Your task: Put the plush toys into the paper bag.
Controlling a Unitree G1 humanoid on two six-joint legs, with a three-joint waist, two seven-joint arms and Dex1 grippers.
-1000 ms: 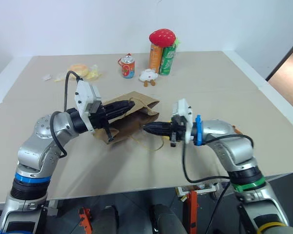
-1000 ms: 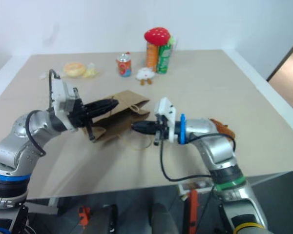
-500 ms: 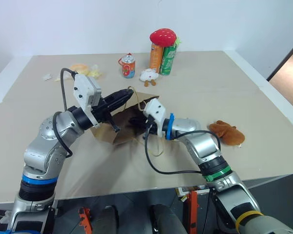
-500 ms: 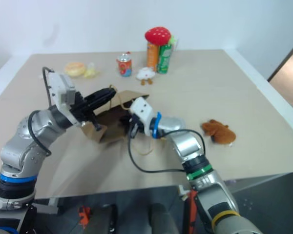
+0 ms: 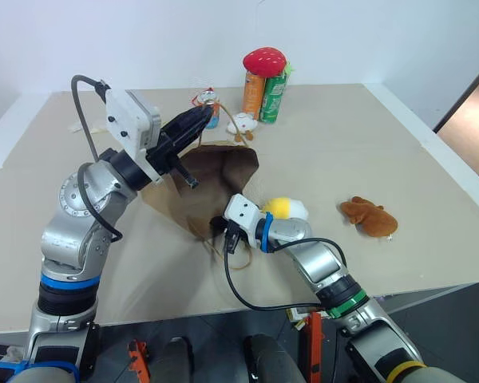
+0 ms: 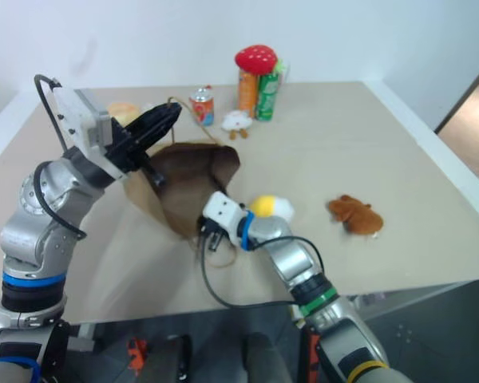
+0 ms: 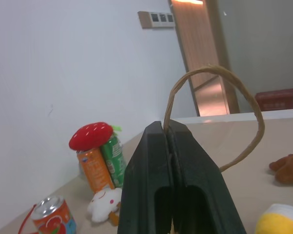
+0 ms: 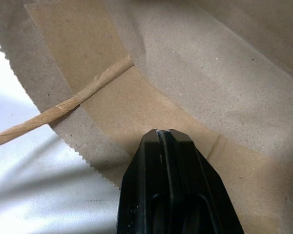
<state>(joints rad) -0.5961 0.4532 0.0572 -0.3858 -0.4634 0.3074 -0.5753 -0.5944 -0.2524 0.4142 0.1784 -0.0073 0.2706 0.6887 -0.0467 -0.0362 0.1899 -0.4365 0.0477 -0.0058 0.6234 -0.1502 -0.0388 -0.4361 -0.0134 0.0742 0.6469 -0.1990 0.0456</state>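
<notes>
Already the light, floppy paper bag [image 5: 211,179] hangs mouth-open by its cord handle [image 7: 212,78] pinched in the left fingers [image 7: 173,161], the right fingers [image 8: 168,146] closed at its rim, while soft, squeezable plush toys [image 5: 283,209] lie beside it on the tabletop [image 5: 431,183].

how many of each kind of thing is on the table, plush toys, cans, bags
Plush toys: 4: yellow-and-white egg-shaped plush, reddish-brown fuzzy animal plush, small white sheep plush, red strawberry plush
Cans: 3: tall orange can, tall green can, short red-and-blue can
Bags: 1: brown kraft paper bag
Total: 8
</notes>
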